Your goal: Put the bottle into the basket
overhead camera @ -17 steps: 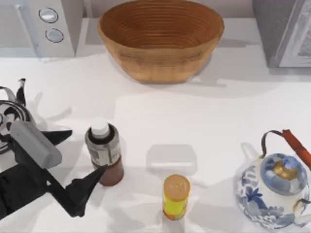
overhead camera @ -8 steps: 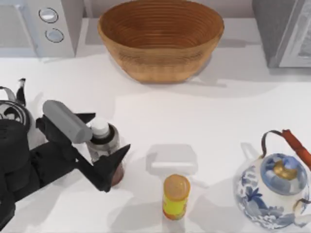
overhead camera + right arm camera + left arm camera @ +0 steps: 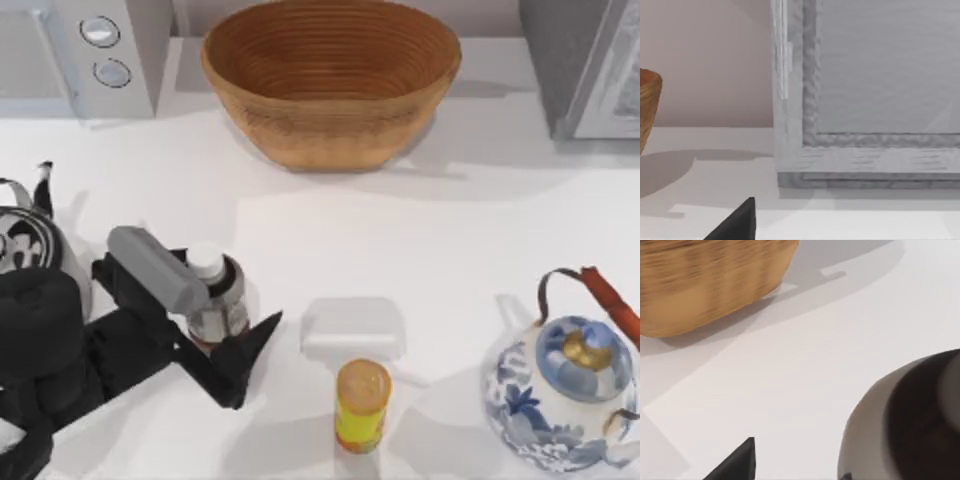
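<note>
A: Okay, left hand [image 3: 222, 315] state?
B: Fingers apart, one each side of the bottle [image 3: 213, 300]. Far finger mostly hidden behind the arm; near finger [image 3: 243, 352] sits at the bottle's 5 o'clock. Can't tell if either touches it.
A: Bottle position?
B: Upright on the tabletop [image 3: 420, 250], left of centre, white cap up, grey label showing, lower body partly hidden by the hand. In the left wrist view it looms close as a grey-and-dark curve [image 3: 900, 425].
A: Basket?
B: Basket [image 3: 331, 78] at 12 o'clock of the tabletop, against the back wall, well apart from the bottle, roughly at the bottle's 1 o'clock. Its woven side [image 3: 710, 282] shows in the left wrist view too.
A: Other stuff?
B: Yellow container [image 3: 362, 406] at the bottle's 4 o'clock, near. Blue-white teapot [image 3: 565, 385] at 4 o'clock of the tabletop. Dark kettle [image 3: 22, 235] at 9 o'clock, beside the arm.
A: Right hand?
B: One dark fingertip [image 3: 737, 222] in the right wrist view, facing a grey appliance [image 3: 870, 90]. Can't tell apart or together.
</note>
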Available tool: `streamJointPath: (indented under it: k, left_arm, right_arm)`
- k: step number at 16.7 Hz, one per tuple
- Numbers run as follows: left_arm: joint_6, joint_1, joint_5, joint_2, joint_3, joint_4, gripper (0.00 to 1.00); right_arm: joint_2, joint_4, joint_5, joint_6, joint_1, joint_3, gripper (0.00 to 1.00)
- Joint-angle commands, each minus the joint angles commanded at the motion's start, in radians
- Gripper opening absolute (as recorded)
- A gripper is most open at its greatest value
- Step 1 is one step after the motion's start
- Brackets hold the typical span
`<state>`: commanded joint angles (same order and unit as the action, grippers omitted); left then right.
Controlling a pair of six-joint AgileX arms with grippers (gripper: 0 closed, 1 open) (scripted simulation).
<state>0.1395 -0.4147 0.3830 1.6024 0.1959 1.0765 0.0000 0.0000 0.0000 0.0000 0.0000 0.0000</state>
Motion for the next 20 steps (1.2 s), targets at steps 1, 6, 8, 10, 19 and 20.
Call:
streamJointPath:
  k: [1, 6, 8, 10, 19, 20]
  left_arm:
    - [0.000, 0.000, 0.000, 0.000, 0.000, 0.000, 1.00]
    - [0.000, 0.000, 0.000, 0.000, 0.000, 0.000, 0.77]
    - [0.000, 0.000, 0.000, 0.000, 0.000, 0.000, 0.62]
    - [0.000, 0.000, 0.000, 0.000, 0.000, 0.000, 0.47]
    - [0.000, 0.000, 0.000, 0.000, 0.000, 0.000, 0.00]
    - [0.000, 0.000, 0.000, 0.000, 0.000, 0.000, 0.00]
  right_arm:
    - [0.000, 0.000, 0.000, 0.000, 0.000, 0.000, 1.00]
    - [0.000, 0.000, 0.000, 0.000, 0.000, 0.000, 1.00]
    - [0.000, 0.000, 0.000, 0.000, 0.000, 0.000, 1.00]
    - [0.000, 0.000, 0.000, 0.000, 0.000, 0.000, 1.00]
    - [0.000, 0.000, 0.000, 0.000, 0.000, 0.000, 1.00]
    - [0.000, 0.000, 0.000, 0.000, 0.000, 0.000, 1.00]
